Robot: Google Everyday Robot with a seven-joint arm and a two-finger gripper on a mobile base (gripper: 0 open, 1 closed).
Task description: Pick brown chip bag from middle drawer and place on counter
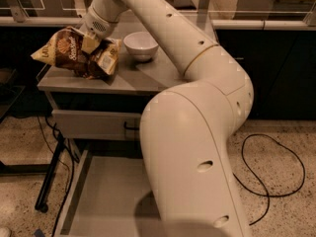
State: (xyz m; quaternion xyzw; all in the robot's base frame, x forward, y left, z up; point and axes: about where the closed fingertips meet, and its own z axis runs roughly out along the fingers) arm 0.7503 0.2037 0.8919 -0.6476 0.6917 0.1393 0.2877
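Note:
The brown chip bag (74,53) is crinkly dark brown with tan-yellow edges and a white label patch. It hangs tilted over the left end of the grey counter (148,75), its lower edge at or just above the surface. My gripper (90,42) is shut on the bag's top middle, reaching in from the right. The middle drawer (106,196) stands pulled out below, its grey floor bare. My white arm covers the drawer's right part.
A white bowl (140,44) stands on the counter just right of the bag. A closed grey drawer front with a black handle (131,128) sits under the counter. A black cable (269,177) loops on the speckled floor at right. A black stand leg (49,177) is left of the drawer.

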